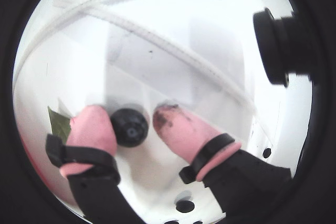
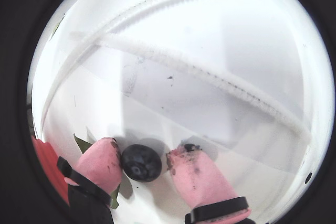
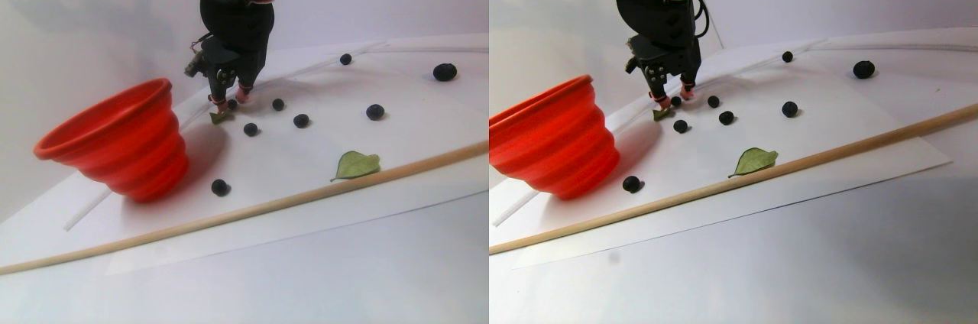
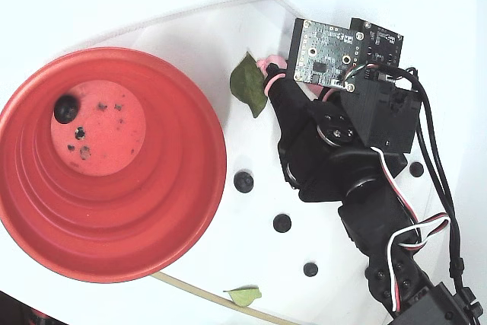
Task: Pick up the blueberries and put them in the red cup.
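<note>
One blueberry (image 1: 129,127) lies on the white sheet between my pink fingertips. My gripper (image 1: 131,120) is open around it. In the other wrist view the left finger (image 2: 100,163) touches the blueberry (image 2: 140,162), and a gap shows before the stained right finger (image 2: 191,171). The red cup (image 3: 114,140) stands just left of the gripper (image 3: 229,99) in the stereo pair view. In the fixed view the cup's rim (image 4: 209,123) is wide, and one blueberry (image 4: 65,108) lies on its speckled bottom. Several more blueberries (image 3: 302,120) are scattered on the sheet.
A green leaf (image 2: 81,144) lies under the left finger, and another leaf (image 3: 356,164) lies near a long wooden stick (image 3: 267,205). A white pipe-cleaner-like strip (image 2: 210,74) crosses the sheet ahead. The circuit board (image 4: 327,53) covers most of the gripper from above.
</note>
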